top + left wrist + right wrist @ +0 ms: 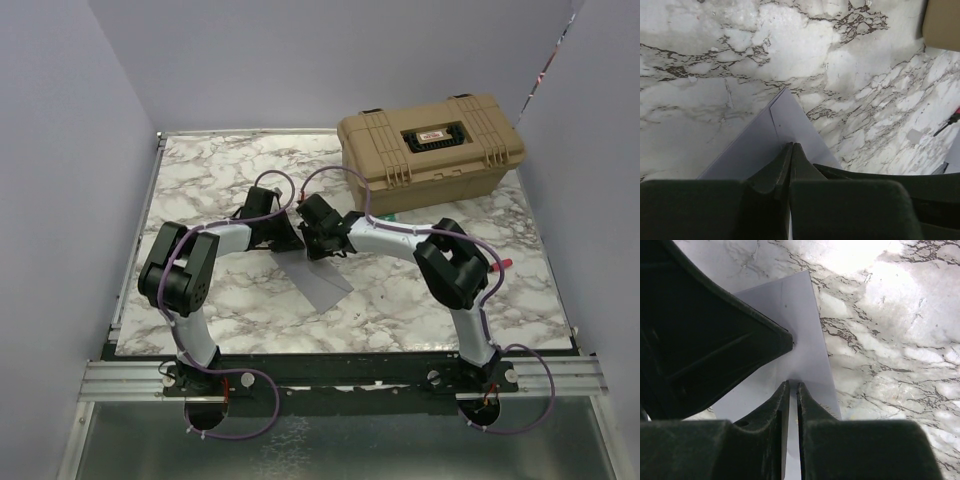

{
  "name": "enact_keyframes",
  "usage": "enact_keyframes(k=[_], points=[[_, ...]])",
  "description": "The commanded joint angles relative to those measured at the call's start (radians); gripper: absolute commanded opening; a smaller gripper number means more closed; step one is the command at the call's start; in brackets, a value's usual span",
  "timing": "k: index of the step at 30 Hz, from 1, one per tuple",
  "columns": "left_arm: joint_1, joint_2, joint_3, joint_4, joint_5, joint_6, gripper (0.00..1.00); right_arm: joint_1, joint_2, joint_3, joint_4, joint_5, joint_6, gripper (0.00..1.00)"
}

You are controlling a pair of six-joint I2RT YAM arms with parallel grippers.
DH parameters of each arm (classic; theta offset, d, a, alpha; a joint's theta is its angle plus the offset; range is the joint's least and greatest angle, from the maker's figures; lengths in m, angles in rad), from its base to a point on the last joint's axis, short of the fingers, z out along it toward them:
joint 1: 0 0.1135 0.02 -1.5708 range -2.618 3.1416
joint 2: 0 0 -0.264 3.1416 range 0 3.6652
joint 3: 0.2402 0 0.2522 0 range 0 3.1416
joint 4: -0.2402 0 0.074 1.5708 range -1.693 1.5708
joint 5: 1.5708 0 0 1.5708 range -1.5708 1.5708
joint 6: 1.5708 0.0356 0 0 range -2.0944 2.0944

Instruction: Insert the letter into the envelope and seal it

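Two robot arms reach in from the near edge of a white, grey-veined marble bench (220, 180) and meet near its middle, seen from above. The left hand (291, 240) and the right hand (318, 250) come together at one end of the envelope (325, 282), a plain blue-grey sheet that stretches from the hands toward the near edge. A tan toolbox (432, 150) with its lid closed stands at the far right of the bench, well apart from the envelope.

From the left wrist, the two dark fingers (774, 175) are pressed together with no gap, over the envelope's face, in from its edges. The paper runs away from them to a pointed corner over the marble, with a straight crease along it. A tan corner of the toolbox shows at the upper right.

From the right wrist, that hand's fingers (774, 412) stand almost closed, with only a thin slit between them, and the envelope's face lies under their tips. A dark finger of the left hand comes in from the left and touches the same paper just beyond. Whether the letter is inside the envelope cannot be told from any view.
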Motion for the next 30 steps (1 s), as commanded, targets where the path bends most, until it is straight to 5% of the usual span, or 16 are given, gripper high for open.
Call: enact_keyframes(k=[1, 13, 21, 30], points=[[0.02, 0.082, -0.04, -0.111, 0.014, -0.032, 0.0, 0.031, 0.018, -0.033, -0.036, -0.003, -0.022, 0.16], [0.043, 0.098, -0.05, -0.098, 0.024, -0.061, 0.0, 0.084, 0.003, -0.132, -0.023, -0.03, -0.058, 0.16], [0.046, 0.109, -0.058, -0.094, 0.012, -0.061, 0.0, 0.093, 0.005, -0.159, -0.005, -0.052, -0.059, 0.31], [0.059, 0.116, -0.059, -0.095, 0.01, -0.054, 0.0, 0.111, 0.026, -0.175, -0.023, -0.034, -0.091, 0.32]])
